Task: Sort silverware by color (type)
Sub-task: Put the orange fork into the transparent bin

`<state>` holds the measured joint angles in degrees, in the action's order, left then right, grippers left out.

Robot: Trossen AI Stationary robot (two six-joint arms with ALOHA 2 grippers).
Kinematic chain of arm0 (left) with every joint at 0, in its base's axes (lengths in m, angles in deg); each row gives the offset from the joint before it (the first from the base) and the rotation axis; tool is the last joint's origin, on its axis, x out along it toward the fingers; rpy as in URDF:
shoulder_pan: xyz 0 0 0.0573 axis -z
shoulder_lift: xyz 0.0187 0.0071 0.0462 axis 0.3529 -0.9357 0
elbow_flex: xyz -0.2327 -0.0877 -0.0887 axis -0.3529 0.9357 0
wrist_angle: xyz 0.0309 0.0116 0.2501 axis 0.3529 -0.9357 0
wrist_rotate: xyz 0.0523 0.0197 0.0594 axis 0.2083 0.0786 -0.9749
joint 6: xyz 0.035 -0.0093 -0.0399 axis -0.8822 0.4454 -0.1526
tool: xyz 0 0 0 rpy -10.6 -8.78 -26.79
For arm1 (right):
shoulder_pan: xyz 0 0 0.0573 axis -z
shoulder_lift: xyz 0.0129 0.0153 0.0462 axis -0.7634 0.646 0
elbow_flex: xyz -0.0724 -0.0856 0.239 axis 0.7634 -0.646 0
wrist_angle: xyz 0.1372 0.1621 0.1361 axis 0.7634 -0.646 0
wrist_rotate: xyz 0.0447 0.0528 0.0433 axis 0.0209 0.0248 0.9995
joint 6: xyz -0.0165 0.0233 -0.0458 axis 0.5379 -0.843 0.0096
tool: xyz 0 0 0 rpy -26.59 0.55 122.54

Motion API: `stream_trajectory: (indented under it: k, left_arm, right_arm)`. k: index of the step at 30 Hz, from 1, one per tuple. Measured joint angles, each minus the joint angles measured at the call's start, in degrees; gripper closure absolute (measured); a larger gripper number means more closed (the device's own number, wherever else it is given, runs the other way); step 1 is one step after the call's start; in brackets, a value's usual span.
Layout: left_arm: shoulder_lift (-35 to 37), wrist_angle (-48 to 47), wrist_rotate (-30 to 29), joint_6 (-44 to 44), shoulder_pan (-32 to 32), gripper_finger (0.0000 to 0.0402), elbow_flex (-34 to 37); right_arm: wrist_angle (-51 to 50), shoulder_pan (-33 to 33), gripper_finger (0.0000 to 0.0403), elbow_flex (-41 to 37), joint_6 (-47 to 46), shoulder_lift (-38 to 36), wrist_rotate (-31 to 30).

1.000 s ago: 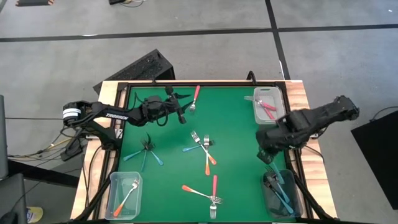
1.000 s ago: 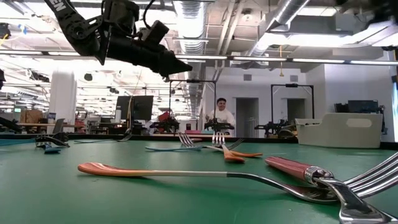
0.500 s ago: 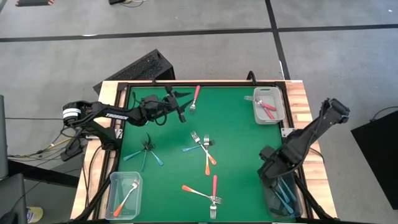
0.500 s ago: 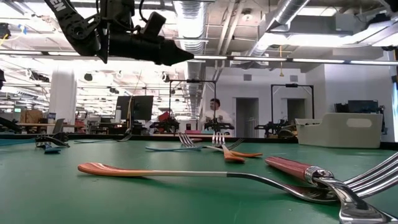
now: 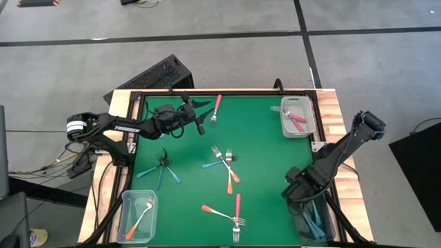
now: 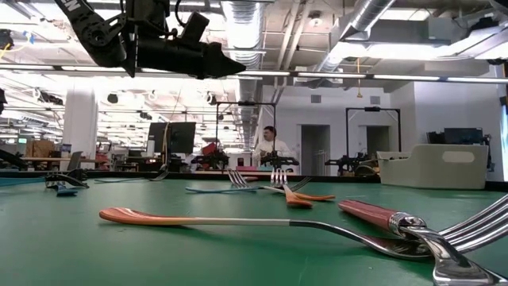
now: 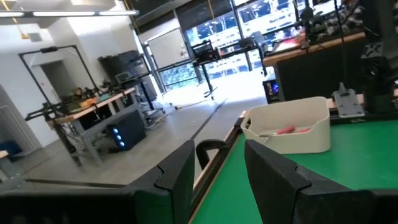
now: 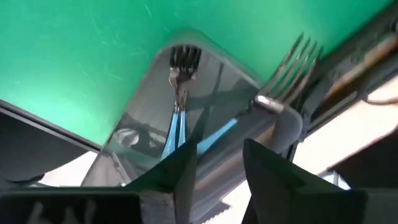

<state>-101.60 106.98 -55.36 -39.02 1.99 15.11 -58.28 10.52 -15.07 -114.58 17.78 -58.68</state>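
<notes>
The silverware lies scattered on the green mat: a pink fork [image 5: 217,109] at the far edge, mixed forks in the middle [image 5: 225,164], an orange and a pink one nearer [image 5: 231,210], blue ones at the left [image 5: 164,170]. My left gripper [image 5: 205,117] hovers open above the mat, beside the pink fork, nothing between its fingers [image 7: 217,168]. My right gripper [image 8: 219,174] stands open over the near right bin [image 5: 318,224]. Blue forks [image 8: 177,118] lie in that bin. One blue fork [image 8: 273,93] slants there, its tines up at the bin's rim. My right gripper comes at the bin from above. The slanting blue fork's handle end [image 8: 208,142] lies just ahead of the gap between its fingers. Whether a finger touches it, I cannot tell.
A clear bin [image 5: 140,215] at the near left holds an orange fork. A bin [image 5: 298,118] at the far right holds pink forks. A raised black frame edges the mat. A person shows in the room far behind the table.
My right gripper has swung toward the table's near edge and now hangs over the near right bin. My left gripper has tipped up from pointing slightly downward to about level, staying above the far part of the mat.
</notes>
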Motion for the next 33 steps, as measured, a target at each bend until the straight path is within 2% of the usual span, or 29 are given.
stream_trajectory:
  k: [4, 11, 15, 19, 22, 25, 29, 33]
  left_arm:
    - [1.7, -2.5, -0.7, 0.0, 0.0, 0.0269, 0.0]
    - [4.5, -7.7, -1.2, 0.2, 0.1, 0.0269, 0.0]
    - [7.1, -13.4, -2.5, 1.0, 0.1, 0.0269, 0.0]
    - [7.8, -15.8, -1.1, 8.2, 0.1, 0.0269, 0.0]
    - [7.1, -17.8, 2.9, 11.4, 1.0, 0.0269, 0.0]
    - [7.0, -22.6, 3.3, 12.1, 2.6, 0.0269, 0.5]
    - [7.0, -28.3, -2.0, 13.2, 5.7, 0.0269, 0.5]
    - [7.0, -31.5, -7.7, 14.1, 9.3, 0.0269, 0.5]
  right_arm:
    - [-0.2, 3.4, 0.0236, 0.0, 7.4, 0.0, -7.2]
    - [2.5, 15.0, 0.0248, 0.0, 26.0, 0.0, -22.1]
    - [10.0, 22.6, 0.0248, 0.0, 38.8, 0.0, -27.4]
    - [22.7, 28.6, 0.0248, 0.0, 53.0, 1.3, -31.2]
    - [32.5, 32.4, 0.0248, 0.0, 63.9, 4.2, -30.8]
    - [40.7, 35.6, 0.0248, 0.0, 71.1, 8.5, -28.2]
    - [47.2, 38.9, 0.0248, 0.0, 76.0, 14.3, -25.0]
    - [50.6, 42.0, 0.0248, 0.0, 80.5, 19.0, -17.7]
